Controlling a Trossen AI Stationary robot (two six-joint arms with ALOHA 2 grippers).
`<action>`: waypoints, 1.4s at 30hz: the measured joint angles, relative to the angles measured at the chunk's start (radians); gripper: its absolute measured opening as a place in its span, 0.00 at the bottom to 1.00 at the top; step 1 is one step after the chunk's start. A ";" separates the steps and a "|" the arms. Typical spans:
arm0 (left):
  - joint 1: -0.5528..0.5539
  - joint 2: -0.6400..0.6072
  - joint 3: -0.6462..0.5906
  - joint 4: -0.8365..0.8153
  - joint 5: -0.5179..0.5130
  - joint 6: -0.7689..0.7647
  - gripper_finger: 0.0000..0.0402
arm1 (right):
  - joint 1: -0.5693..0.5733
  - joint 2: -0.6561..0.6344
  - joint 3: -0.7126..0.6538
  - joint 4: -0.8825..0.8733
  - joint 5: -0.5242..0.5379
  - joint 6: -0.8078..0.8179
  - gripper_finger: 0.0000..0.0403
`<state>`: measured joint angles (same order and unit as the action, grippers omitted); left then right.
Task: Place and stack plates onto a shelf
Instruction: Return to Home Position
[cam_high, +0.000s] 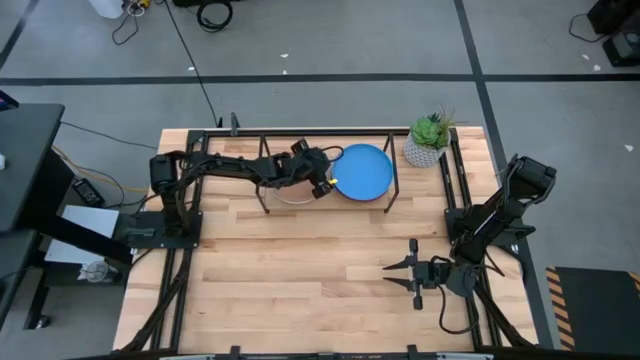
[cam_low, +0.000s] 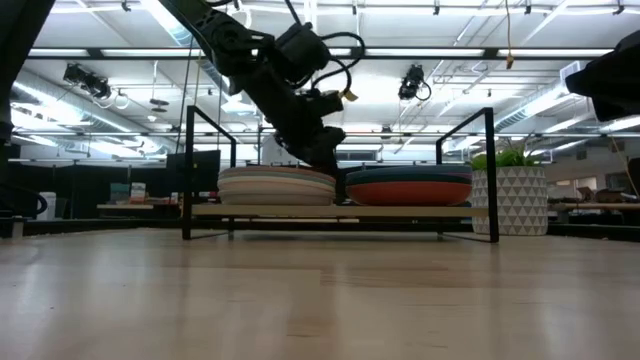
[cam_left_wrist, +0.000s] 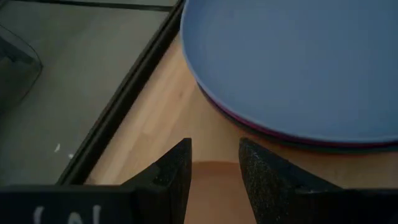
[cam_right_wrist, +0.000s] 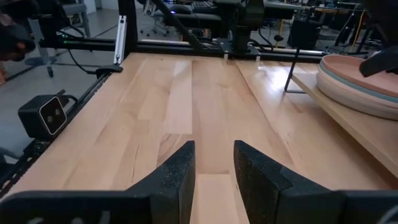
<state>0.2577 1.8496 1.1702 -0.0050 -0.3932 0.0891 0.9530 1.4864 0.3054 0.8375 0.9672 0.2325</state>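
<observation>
Left gripper (cam_high: 322, 183) hovers upper centre beside the round matte blue plate (cam_high: 363, 172) on the light-wood shelf (cam_low: 300, 211), fingers narrow, seemingly empty; lift clear before retracting. Right gripper (cam_right_wrist: 214, 147) waits lower right, fingers narrow.

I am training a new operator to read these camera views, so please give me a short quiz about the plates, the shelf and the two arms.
1. True or false: the blue plate tops the stack nearer the potted plant.
2. How many plate stacks stand on the shelf? A one, B two, C three.
3. Which gripper is above the shelf?
Key: 1 true. 2 B. 3 the left gripper; the right gripper is over the tabletop.
</observation>
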 joint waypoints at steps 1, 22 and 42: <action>0.000 0.000 0.000 0.002 0.000 0.003 0.35 | 0.000 0.000 0.000 0.000 0.000 0.000 0.29; -0.276 -0.363 -0.209 0.183 0.029 0.124 0.35 | 0.005 -0.032 -0.003 0.190 -0.028 -0.230 0.29; -0.342 -0.835 -0.679 0.394 -0.012 0.022 0.35 | -0.181 -0.598 -0.295 0.102 -0.282 -0.243 0.29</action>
<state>-0.0843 1.0149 0.4908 0.3895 -0.4050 0.1108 0.7717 0.8881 0.0100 0.9396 0.6850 -0.0101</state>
